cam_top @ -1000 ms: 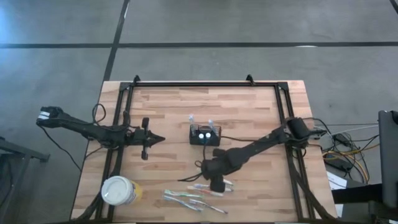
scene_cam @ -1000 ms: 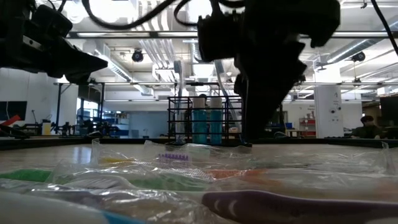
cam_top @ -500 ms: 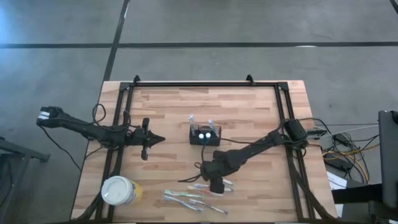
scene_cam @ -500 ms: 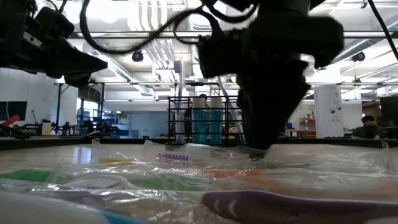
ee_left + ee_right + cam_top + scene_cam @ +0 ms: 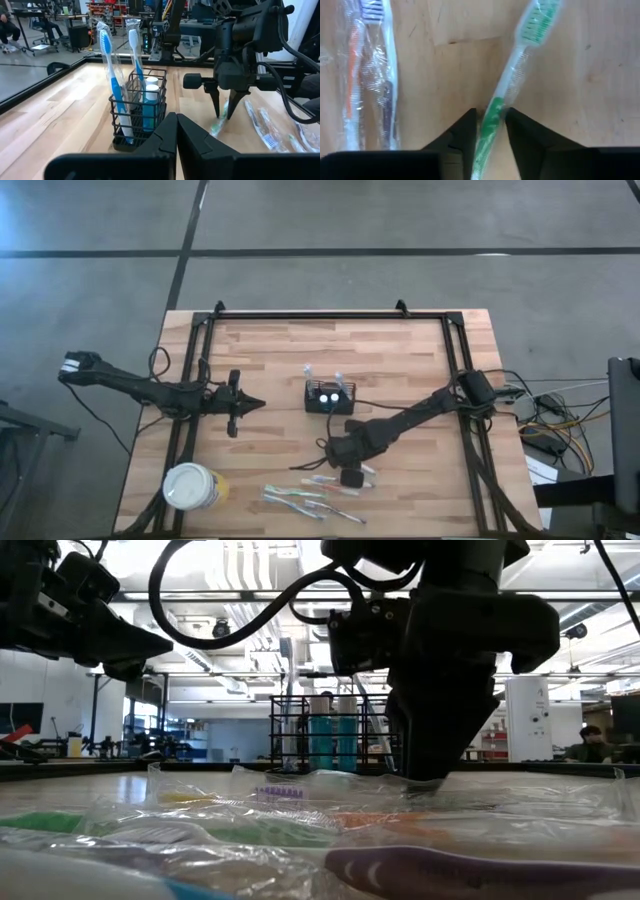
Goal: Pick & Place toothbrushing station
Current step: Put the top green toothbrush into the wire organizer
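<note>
Straddling green toothbrush (image 5: 492, 117), right tool (image 5: 489, 131), handle cropped

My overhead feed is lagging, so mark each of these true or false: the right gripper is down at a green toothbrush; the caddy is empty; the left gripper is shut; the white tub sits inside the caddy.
1. The right gripper is down at a wrapped green toothbrush. True: its handle lies between the fingers.
2. The black mesh caddy is empty. False: two blue toothbrushes stand in it, plus white-capped tubes.
3. The left gripper is shut. True, and it holds nothing.
4. The white tub sits inside the caddy. False: it stands apart, near the table's front left corner.
</note>
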### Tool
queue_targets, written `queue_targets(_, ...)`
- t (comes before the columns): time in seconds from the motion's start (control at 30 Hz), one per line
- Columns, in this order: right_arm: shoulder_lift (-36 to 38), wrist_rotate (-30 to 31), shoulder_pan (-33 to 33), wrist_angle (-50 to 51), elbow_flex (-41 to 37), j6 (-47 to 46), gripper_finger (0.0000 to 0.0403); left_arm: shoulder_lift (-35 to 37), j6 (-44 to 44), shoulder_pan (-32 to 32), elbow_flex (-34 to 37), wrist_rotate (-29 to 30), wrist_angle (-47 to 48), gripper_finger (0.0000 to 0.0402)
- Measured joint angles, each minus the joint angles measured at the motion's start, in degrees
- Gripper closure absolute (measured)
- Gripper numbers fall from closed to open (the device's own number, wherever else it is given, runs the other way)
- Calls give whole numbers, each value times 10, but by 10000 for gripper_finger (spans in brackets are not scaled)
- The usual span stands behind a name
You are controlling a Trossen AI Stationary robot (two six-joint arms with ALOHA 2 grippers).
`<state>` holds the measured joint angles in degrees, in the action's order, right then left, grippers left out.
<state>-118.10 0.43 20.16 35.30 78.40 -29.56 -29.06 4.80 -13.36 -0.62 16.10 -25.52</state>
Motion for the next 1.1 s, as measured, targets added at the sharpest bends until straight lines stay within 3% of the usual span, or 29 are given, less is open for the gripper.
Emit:
queue_targets(0.17,8,2,0,2,0,27,380,0,0,0,0,0,0,394)
queue_targets(0.37,43,41,1,2,-3,66,385,0,0,0,0,0,0,394)
queue_targets(0.57,142,104,2,-56,-47,117,386,0,1,0,0,0,2,394)
queue_targets(1.1,631,131,-15,-550,-492,282,387,0,2,0,0,1,10,394)
